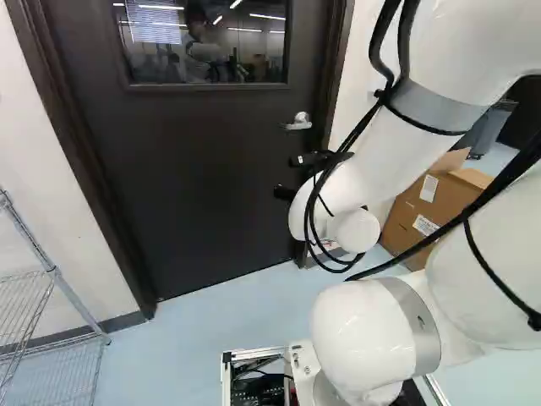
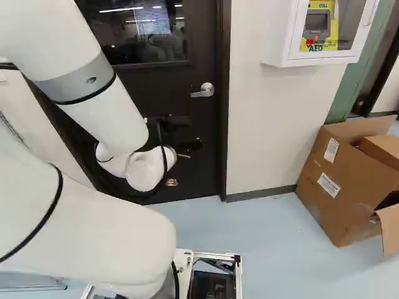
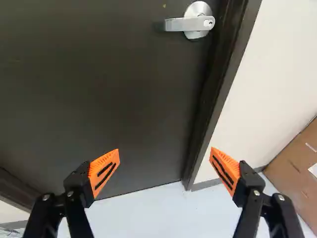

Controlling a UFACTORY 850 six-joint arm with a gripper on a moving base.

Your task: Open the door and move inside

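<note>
Facing shut door with gripper spread wide open. In right base view, above gripper and apart from it: lever handle, on door beside frame.

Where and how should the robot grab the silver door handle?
Probably by the free end of the door handle, from straight in front, one finger above, one below: it is a slim bar, fixed at its other end, reaching away from the door frame. The open gripper likely needs turning first: its fingers stand apart the way the bar runs.
</note>
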